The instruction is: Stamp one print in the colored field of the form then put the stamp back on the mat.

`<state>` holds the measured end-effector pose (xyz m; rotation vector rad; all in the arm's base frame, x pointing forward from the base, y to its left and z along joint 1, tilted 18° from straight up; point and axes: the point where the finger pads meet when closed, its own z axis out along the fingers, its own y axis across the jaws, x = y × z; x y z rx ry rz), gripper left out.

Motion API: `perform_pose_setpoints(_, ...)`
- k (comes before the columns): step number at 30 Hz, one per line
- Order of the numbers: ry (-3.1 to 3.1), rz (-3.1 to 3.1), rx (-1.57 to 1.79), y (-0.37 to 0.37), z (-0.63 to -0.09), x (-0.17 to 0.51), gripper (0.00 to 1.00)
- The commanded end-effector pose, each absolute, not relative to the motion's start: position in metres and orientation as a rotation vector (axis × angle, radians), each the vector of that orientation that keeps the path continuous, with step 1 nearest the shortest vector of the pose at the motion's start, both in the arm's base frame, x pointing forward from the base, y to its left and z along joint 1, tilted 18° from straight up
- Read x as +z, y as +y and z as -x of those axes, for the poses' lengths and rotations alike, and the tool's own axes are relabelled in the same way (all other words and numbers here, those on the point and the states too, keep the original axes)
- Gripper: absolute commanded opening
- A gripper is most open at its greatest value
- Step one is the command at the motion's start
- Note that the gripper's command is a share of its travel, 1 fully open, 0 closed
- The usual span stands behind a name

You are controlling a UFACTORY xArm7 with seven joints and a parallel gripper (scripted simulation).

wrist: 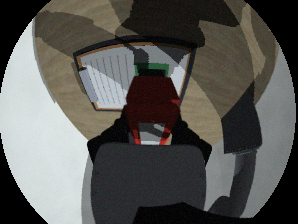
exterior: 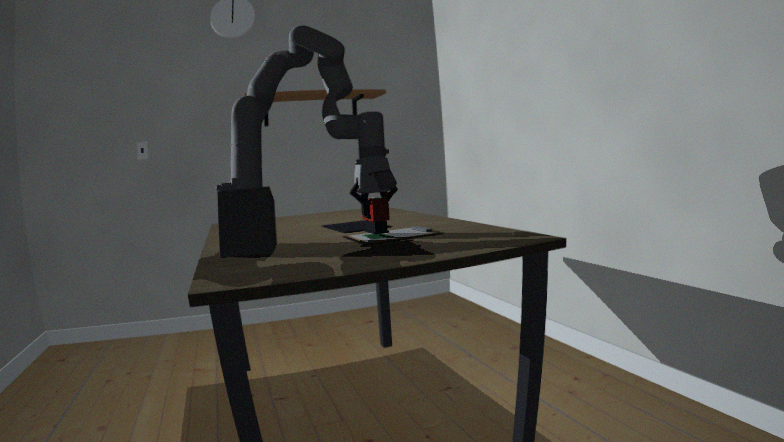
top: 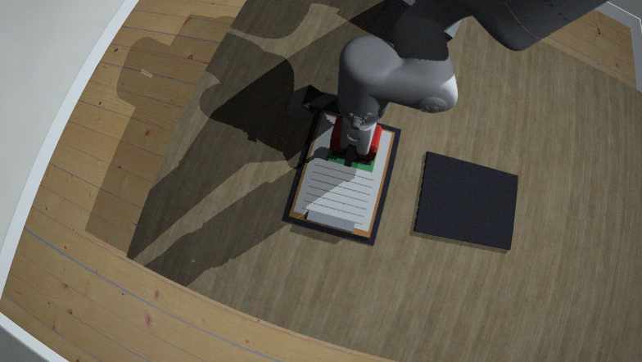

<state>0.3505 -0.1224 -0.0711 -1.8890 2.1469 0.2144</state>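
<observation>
My gripper (top: 350, 155) is shut on the red stamp (top: 355, 140) and holds it over the green field (top: 352, 164) at the far end of the form (top: 341, 182). In the side view the stamp (exterior: 376, 213) has its foot at or just above the paper; I cannot tell whether it touches. In the wrist view the stamp (wrist: 153, 106) covers most of the green field (wrist: 152, 70). The arm hides most of the field from above. The dark mat (top: 466, 200) lies empty to the right of the form.
The form sits on a clipboard (top: 342, 179) with a grey clip (top: 330, 220) at its near end. The arm's black base (exterior: 245, 219) stands on the table's left side. Dark shadows of the arm fall across the table.
</observation>
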Motion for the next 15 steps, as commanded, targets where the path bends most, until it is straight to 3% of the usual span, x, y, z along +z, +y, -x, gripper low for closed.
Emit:
perform_pose_setpoints(1,2.146,1.887,0.207,-0.1215,-0.3530,-0.0784,0.32)
perform_pose_setpoints(15,2.146,1.887,0.207,-0.1207,-0.3533,-0.0807,0.32)
